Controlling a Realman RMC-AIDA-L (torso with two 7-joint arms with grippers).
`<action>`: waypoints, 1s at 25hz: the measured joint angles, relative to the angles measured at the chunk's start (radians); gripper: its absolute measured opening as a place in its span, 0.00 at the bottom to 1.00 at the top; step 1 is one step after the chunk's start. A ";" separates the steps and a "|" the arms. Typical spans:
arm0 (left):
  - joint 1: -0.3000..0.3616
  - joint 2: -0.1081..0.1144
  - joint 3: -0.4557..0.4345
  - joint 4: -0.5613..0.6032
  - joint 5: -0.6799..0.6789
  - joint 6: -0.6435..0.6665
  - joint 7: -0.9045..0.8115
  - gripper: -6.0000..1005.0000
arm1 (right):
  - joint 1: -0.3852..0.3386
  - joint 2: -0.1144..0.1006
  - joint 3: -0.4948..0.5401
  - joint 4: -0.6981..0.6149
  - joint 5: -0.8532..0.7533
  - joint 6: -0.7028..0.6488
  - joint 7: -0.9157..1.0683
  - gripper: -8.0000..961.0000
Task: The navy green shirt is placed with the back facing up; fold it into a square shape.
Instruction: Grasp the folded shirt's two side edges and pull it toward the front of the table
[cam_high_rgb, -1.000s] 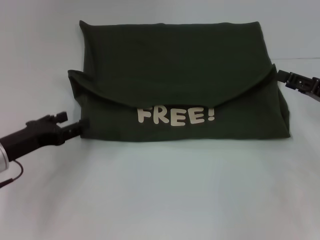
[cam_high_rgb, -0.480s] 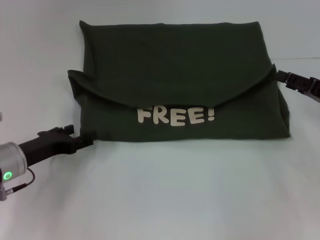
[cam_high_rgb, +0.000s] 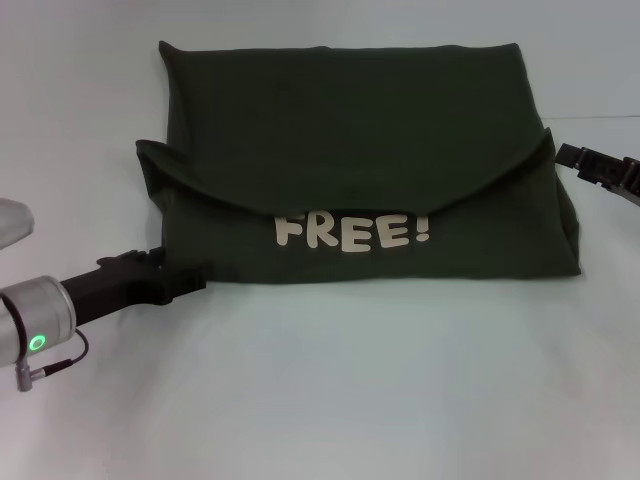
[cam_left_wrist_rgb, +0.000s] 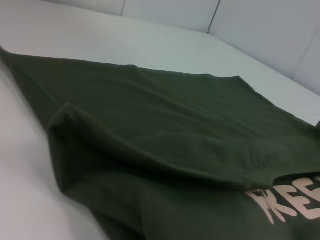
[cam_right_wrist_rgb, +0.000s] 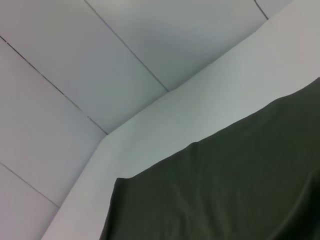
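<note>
1. One navy green shirt (cam_high_rgb: 360, 165) lies flat in the middle of the white table (cam_high_rgb: 330, 390), already folded into a wide rectangle.
2. Its upper layer is folded down toward the robot and ends in a curved edge; just under this edge, on the lower layer, the white lettering "FREE!" (cam_high_rgb: 352, 231) is visible.
3. The near edge of the shirt is straight, and at the robot's left side a small flap of cloth sticks out a little from the fold.
4. The left gripper (cam_high_rgb: 190, 280) is low over the table at the near left corner of the shirt, and its tip touches the cloth there. Its fingers are spread.
5. The right gripper (cam_high_rgb: 566, 154) is at the right edge of the shirt, about at the height of the fold, with its tip just beside the cloth. Its fingers cannot be read.
6. The left wrist view shows the folded layers and part of the lettering from close by; the right wrist view shows only an edge of the shirt on the table and the wall panels (cam_right_wrist_rgb: 100, 65) behind it.
</note>
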 joint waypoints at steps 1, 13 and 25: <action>0.000 0.000 0.000 0.000 0.000 0.000 0.000 0.83 | 0.000 0.000 0.000 0.000 0.000 0.001 0.000 0.72; -0.008 0.001 0.016 0.010 0.000 -0.021 -0.005 0.82 | -0.006 -0.001 0.000 0.001 0.001 0.011 -0.001 0.72; -0.010 0.002 0.030 0.012 0.024 -0.040 -0.028 0.28 | -0.009 -0.001 0.000 0.001 0.001 0.009 -0.005 0.71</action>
